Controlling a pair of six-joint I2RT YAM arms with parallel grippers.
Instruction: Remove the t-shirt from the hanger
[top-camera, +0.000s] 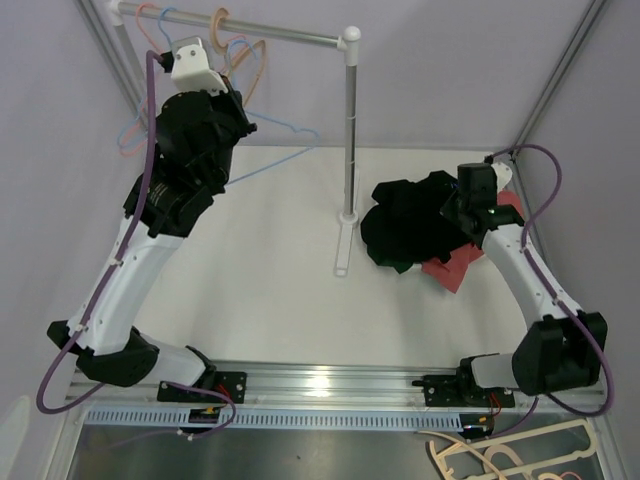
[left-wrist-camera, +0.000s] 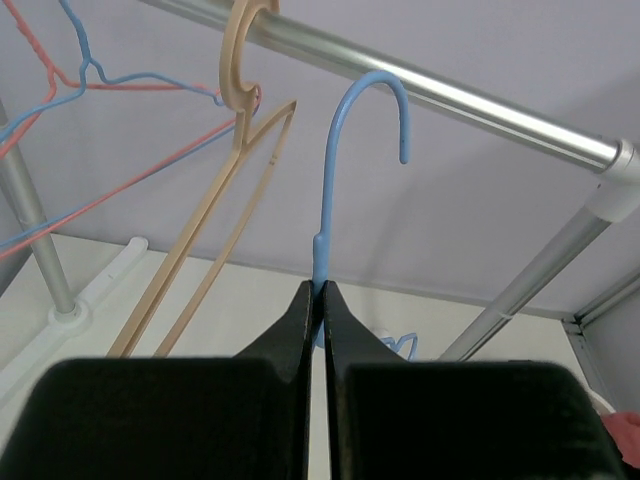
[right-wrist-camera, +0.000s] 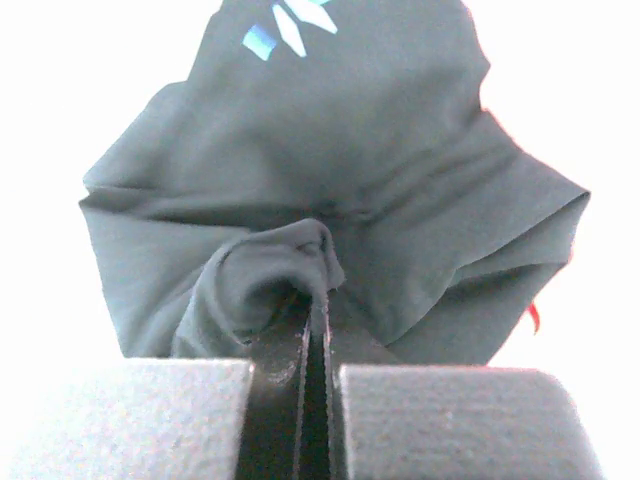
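The black t-shirt (top-camera: 405, 225) lies crumpled on the table at the right, off any hanger. My right gripper (right-wrist-camera: 322, 300) is down on the t-shirt (right-wrist-camera: 330, 150), shut with a raised fold of its cloth pinched at the tips. A bare blue hanger (left-wrist-camera: 322, 220) stands upright in my left gripper (left-wrist-camera: 320, 290), which is shut on its neck. Its hook (left-wrist-camera: 375, 85) overlaps the metal rod (left-wrist-camera: 470, 100); I cannot tell whether it rests on it. In the top view the left arm (top-camera: 195, 130) is raised to the rack and the blue hanger's body (top-camera: 285, 150) sticks out to its right.
The rack's rod (top-camera: 280, 36) runs along the back, its post (top-camera: 350, 130) and foot (top-camera: 345, 245) mid-table. A tan hanger (left-wrist-camera: 240, 120) and red and blue wire hangers (left-wrist-camera: 100, 80) hang left of my left gripper. Red cloth (top-camera: 455, 268) lies under the t-shirt. Spare tan hangers (top-camera: 510, 455) lie below the table's front edge.
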